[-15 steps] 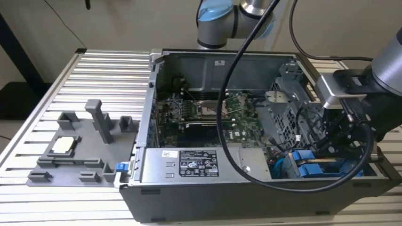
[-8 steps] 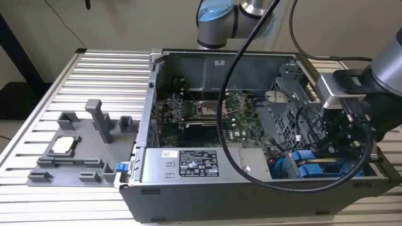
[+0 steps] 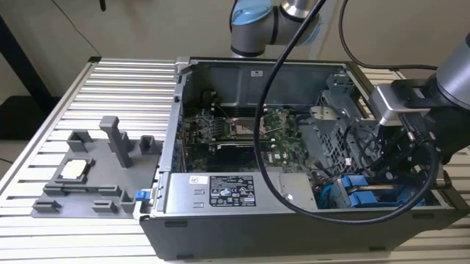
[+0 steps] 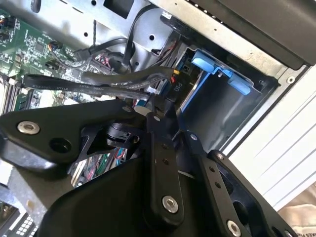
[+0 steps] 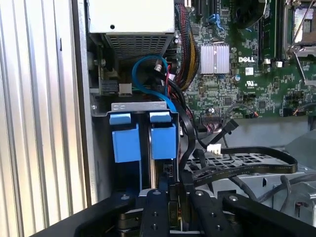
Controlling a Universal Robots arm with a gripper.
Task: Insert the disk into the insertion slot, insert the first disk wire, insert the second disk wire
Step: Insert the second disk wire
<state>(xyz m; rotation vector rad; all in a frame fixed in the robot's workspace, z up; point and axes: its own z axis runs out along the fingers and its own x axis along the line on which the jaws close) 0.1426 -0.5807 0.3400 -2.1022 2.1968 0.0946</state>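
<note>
The insertion slot (image 5: 138, 106) is a grey metal bay at the case's front corner, on the exterior view's right. Blue carrier frames (image 5: 163, 140) sit in it side by side. The disk's metal edge (image 5: 152, 170) shows between them. My gripper (image 5: 173, 191) hangs right behind the carriers, its fingers (image 4: 159, 143) drawn close on a small dark wire connector (image 5: 168, 171) that points at the disk's back end. A flat black wire (image 4: 113, 81) crosses just past the fingertips. In the exterior view the blue carriers (image 3: 358, 191) lie under the arm's wrist (image 3: 400, 102).
The open computer case (image 3: 220, 234) stands on a slatted aluminium table (image 3: 125, 88). A silver power-supply box (image 3: 228, 192) lies beside the bay. Loose black cables (image 5: 247, 163) and a white plug (image 5: 215, 149) crowd the gap by the motherboard (image 5: 256, 74). A grey fixture tray (image 3: 88, 176) sits on the exterior view's left.
</note>
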